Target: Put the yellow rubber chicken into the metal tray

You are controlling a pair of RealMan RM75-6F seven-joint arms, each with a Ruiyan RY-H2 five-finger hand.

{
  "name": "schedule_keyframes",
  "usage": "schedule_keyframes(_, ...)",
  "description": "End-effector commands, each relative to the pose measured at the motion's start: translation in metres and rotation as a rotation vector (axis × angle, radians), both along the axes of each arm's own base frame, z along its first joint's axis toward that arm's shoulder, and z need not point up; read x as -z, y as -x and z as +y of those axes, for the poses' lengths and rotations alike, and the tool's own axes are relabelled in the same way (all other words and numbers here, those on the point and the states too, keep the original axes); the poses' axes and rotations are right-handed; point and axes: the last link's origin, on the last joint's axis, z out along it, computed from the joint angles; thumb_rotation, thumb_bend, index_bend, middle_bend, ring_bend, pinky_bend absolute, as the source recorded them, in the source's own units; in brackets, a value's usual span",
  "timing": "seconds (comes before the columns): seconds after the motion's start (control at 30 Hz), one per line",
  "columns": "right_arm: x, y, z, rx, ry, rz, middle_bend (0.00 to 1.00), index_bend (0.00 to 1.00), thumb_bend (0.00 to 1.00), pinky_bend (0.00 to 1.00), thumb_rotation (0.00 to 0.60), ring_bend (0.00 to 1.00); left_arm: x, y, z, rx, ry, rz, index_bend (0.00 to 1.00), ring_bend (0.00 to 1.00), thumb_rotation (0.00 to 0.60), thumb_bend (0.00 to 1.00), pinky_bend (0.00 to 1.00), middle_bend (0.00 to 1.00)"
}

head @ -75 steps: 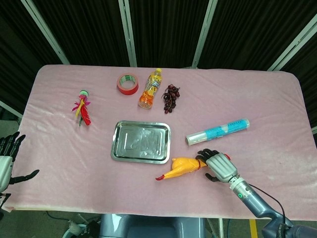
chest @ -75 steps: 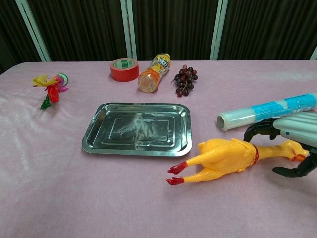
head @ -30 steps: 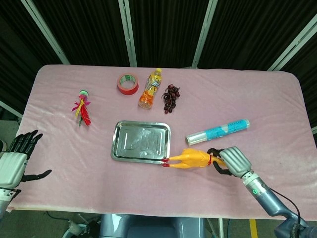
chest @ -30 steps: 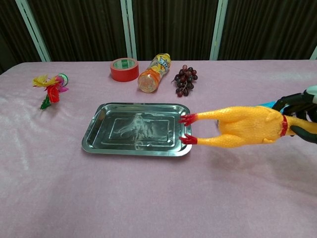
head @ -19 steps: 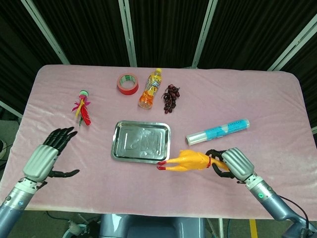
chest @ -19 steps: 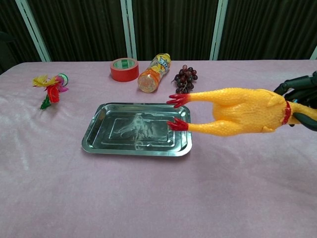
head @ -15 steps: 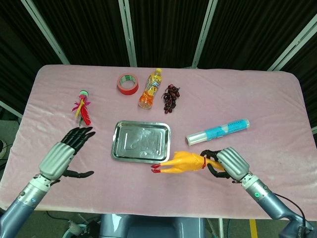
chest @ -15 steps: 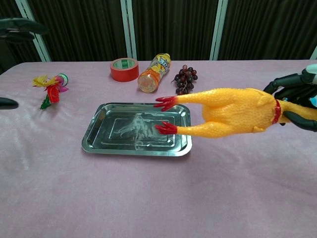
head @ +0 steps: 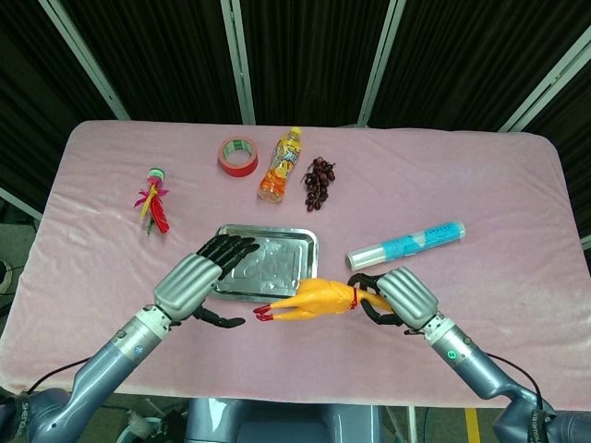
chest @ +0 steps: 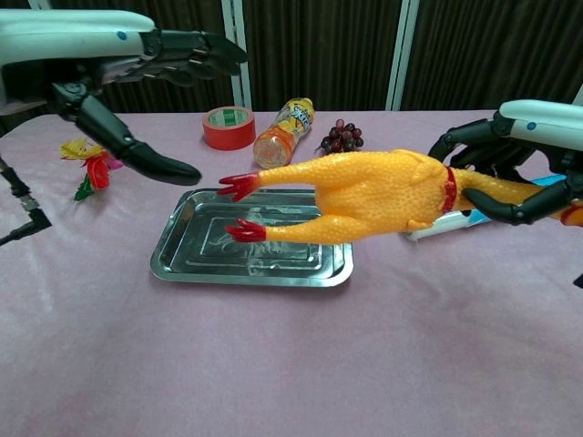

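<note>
The right hand [head: 404,297] grips the yellow rubber chicken [head: 309,301] above the shiny metal tray [head: 297,242], left hand [head: 192,282] open-fingered; it should centre before lowering.

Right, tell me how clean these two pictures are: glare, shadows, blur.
Head view: even light, soft shadows, all sharp; the metal tray shows mild reflections. Chest view: the tray mirrors pale patches, the left hand looms large and near, and the yellow rubber chicken stays crisp in the right hand.
</note>
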Motion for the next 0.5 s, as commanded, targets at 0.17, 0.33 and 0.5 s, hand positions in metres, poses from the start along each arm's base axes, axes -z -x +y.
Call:
schedule_keyframes(0.17,0.006,-0.011,-0.002,0.006,0.005,-0.025,0.7,0.92,0.93,0.83,0.6,0.69,0.038,-0.04,0.014,-0.043,0.085,0.032,0.01,0.07,0.6,0.0,0.11,0.08)
schedule_keyframes(0.33,0.008,-0.017,-0.002,0.002,0.009,-0.034,0.7,0.92,0.94,0.83,0.6,0.7,0.048,-0.052,0.016,-0.076,0.099,0.036,0.03,0.1,0.6,0.0,0.13,0.1)
schedule_keyframes(0.5,0.01,-0.023,-0.002,-0.006,0.012,-0.044,0.7,0.92,0.94,0.83,0.6,0.7,0.053,-0.062,0.018,-0.105,0.118,0.045,0.03,0.11,0.6,0.0,0.15,0.12)
